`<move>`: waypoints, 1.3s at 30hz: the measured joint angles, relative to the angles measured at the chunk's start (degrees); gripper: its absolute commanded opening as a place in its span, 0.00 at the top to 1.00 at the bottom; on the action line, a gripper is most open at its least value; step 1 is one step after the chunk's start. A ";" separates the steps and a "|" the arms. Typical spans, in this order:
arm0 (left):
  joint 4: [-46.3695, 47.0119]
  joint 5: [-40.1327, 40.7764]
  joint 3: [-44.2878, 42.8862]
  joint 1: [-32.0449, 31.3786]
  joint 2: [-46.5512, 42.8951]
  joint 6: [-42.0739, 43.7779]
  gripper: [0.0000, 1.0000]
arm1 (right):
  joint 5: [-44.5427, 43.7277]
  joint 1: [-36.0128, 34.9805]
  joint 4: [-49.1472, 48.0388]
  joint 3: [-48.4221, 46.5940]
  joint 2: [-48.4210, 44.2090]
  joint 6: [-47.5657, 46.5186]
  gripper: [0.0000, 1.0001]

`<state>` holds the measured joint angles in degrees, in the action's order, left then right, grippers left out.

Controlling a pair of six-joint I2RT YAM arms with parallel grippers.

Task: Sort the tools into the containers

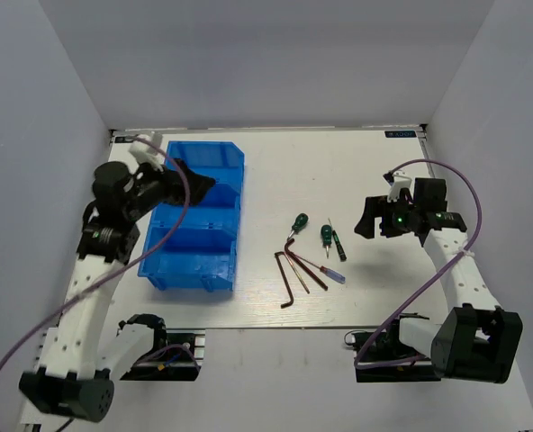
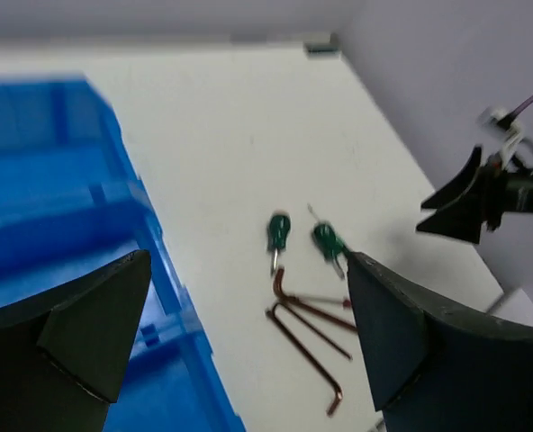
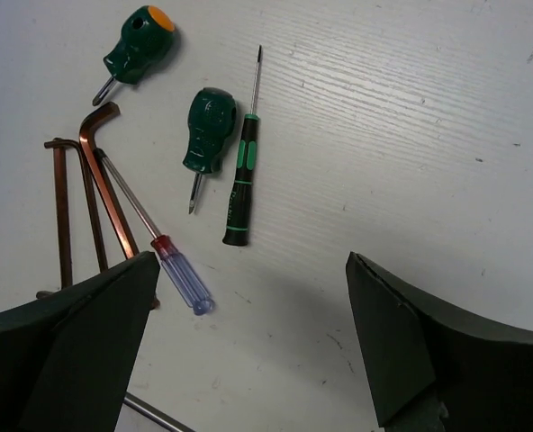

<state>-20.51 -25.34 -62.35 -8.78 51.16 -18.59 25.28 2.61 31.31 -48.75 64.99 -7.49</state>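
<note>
The blue divided container (image 1: 190, 268) stands at the left of the table, also seen in the left wrist view (image 2: 41, 171). The tools lie in a cluster at the centre: two stubby green screwdrivers (image 3: 139, 45) (image 3: 210, 129), a thin black-and-green screwdriver (image 3: 241, 180), a red-and-blue screwdriver (image 3: 178, 270) and dark L-shaped hex keys (image 3: 104, 180). My left gripper (image 1: 194, 184) hovers open over the container's right side, holding nothing (image 2: 247, 270). My right gripper (image 1: 370, 220) hangs open just right of the tools, nothing between its fingers (image 3: 253, 261).
White walls close in the table on the left, back and right. Purple cables loop from both arms (image 1: 447, 171). The table's metal front edge shows at the lower left of the right wrist view.
</note>
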 measured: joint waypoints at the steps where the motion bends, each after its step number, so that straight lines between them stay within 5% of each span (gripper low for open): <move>1: -0.22 -1.14 1.27 0.04 1.81 -0.42 0.00 | -0.02 0.00 0.22 -0.09 0.22 -0.02 0.10; 6: -1.38 -5.95 5.25 -0.26 12.46 -1.81 0.08 | 0.81 0.00 1.95 -0.55 0.42 -2.08 0.10; 8: -2.60 -7.21 4.20 -0.70 14.82 -1.03 0.24 | 2.80 0.02 3.80 -1.18 0.46 -4.31 0.10; 10: -3.98 -8.02 1.25 -1.46 17.42 0.20 0.49 | 5.66 0.13 5.81 -2.19 0.59 -7.41 0.13; 11: -4.55 -8.17 -0.57 -2.01 18.82 0.63 0.70 | 6.82 0.13 6.27 -2.56 0.63 -8.76 0.42; 13: -5.92 -8.09 -5.07 -4.20 22.47 2.58 0.84 | 8.22 0.11 6.51 -2.84 0.72 -10.54 1.00; 15: -7.13 -7.45 -9.84 -7.80 26.97 4.22 0.97 | 7.72 0.11 7.19 -3.26 1.49 -10.60 1.00; 16: -7.69 -6.47 -11.67 -9.86 29.00 4.76 0.97 | 6.97 0.11 7.82 -3.78 2.25 -10.49 1.00; 17: -8.39 -4.96 -13.70 -12.63 31.45 5.33 0.95 | 5.84 0.11 8.50 -4.48 3.43 -10.51 0.84; 18: -9.16 -3.67 -15.06 -14.93 33.44 5.86 0.87 | 4.31 0.11 9.33 -5.49 4.90 -10.40 0.41; 19: -10.27 -1.92 -16.61 -17.68 35.85 6.38 0.77 | 2.99 0.11 9.79 -6.27 6.25 -9.90 0.11; 21: -12.98 2.36 -20.31 -23.19 41.09 6.93 0.49 | 0.37 0.22 11.43 -8.96 10.32 -10.58 0.15; 24: -16.90 10.12 -26.25 -31.34 50.45 6.47 0.30 | -1.20 0.35 13.38 -12.44 15.47 -10.25 0.48; 29: -18.86 19.32 -30.64 -38.95 62.29 5.99 0.30 | -1.16 0.37 13.18 -12.52 15.39 -8.33 0.48; 39: -19.67 31.93 -40.26 -38.91 74.84 8.90 0.28 | -0.96 0.39 12.24 -7.72 10.36 -7.89 0.42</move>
<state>-40.18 6.59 -102.61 -47.68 125.99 -9.69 24.32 3.01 43.55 -56.47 75.35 -15.38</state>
